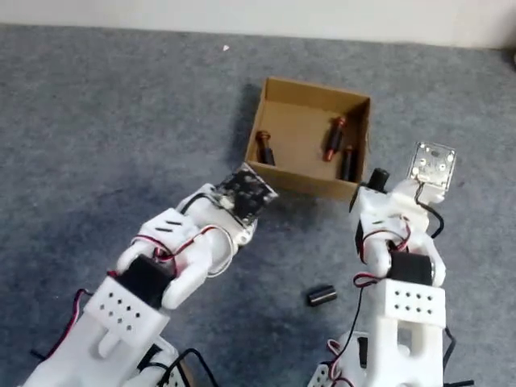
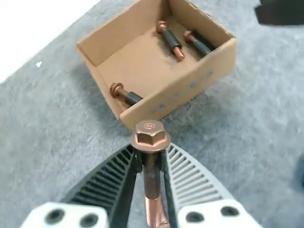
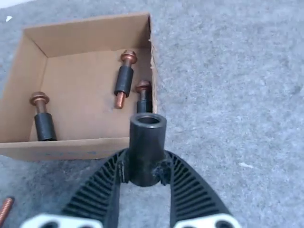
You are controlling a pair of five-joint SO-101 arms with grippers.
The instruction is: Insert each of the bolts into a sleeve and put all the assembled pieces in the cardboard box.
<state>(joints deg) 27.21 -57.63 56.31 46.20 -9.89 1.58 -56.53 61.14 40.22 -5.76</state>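
My left gripper (image 2: 150, 154) is shut on a copper bolt (image 2: 150, 137), its hex head pointing at the cardboard box (image 2: 190, 85). In the high view this gripper (image 1: 246, 193) sits at the box's (image 1: 306, 179) near left corner. My right gripper (image 3: 146, 164) is shut on a black sleeve (image 3: 147, 137), whose open end faces the box (image 3: 71, 148); from above, the sleeve (image 1: 377, 177) is at the near right corner. Three bolt-in-sleeve pieces (image 1: 264, 149) (image 1: 334, 139) (image 1: 347, 161) lie inside the box.
A loose black sleeve (image 1: 321, 296) lies on the grey carpet between the two arms, near their bases. A copper bolt tip (image 3: 4, 211) shows at the edge of the right wrist view. Open carpet stretches left of the box.
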